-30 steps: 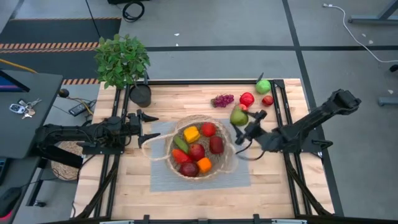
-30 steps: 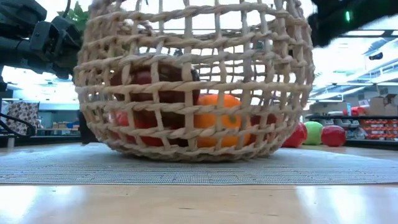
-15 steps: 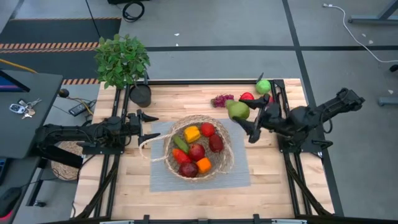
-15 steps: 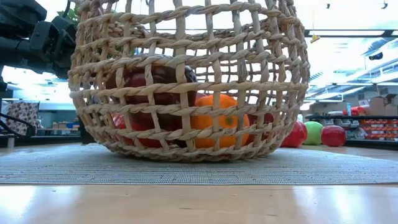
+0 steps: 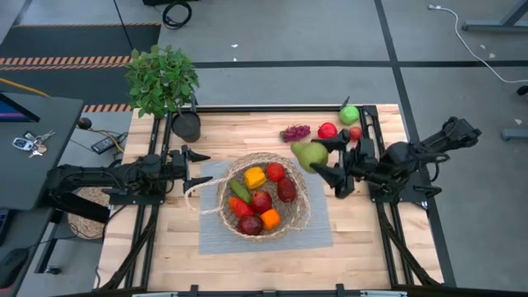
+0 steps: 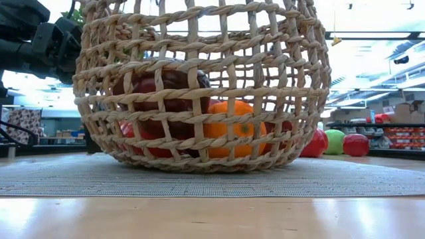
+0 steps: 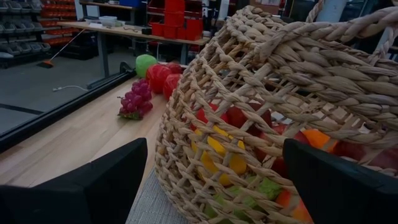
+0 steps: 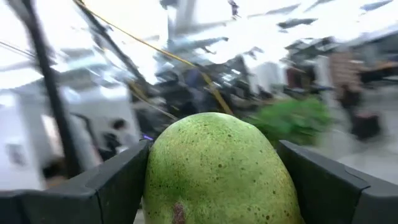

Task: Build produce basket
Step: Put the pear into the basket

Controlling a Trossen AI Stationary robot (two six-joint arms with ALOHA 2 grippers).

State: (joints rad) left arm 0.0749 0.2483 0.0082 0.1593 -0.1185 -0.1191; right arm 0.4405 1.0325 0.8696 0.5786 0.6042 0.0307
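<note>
Two dark arms reach in from opposite sides of the pale wooden table (image 5: 165, 247). At nine o'clock the left gripper (image 5: 200, 168) hangs beside the large round tan woven wicker basket (image 5: 299, 213), its fingers spread wide with nothing between them, pointing toward three o'clock at the looped wicker handle (image 5: 198, 186), which stands well above the grey woven mat (image 5: 216, 239) and sticks out from the basket's upper rim toward nine o'clock. The basket stands upright on the mat at the table's centre, mouth up. Inside it lie a yellow pepper (image 5: 254, 177), a green cucumber (image 5: 240, 191) with its long axis running from about eleven to five o'clock, a red pepper (image 5: 239, 207), several red and dark red fruits such as the round red one (image 5: 276, 172) and an orange piece (image 5: 271, 219) toward six o'clock. From table level the orange piece and dark red fruit show through the open weave. At about one o'clock from the basket the right gripper (image 5: 323, 160) holds a green pear (image 5: 309, 154) above the rim's edge, one finger on either side of it; the gripper points toward nine o'clock, and the pear's long axis runs roughly along that line, narrow end toward ten o'clock. Farther out, near the table's twelve-to-one o'clock edge, lie a purple grape bunch (image 5: 295, 132), a red round fruit (image 5: 327, 130), a smaller red fruit (image 5: 355, 133) and a bright green apple (image 5: 350, 114). A leafy green potted plant (image 5: 162, 80) stands at the eleven o'clock corner.
</note>
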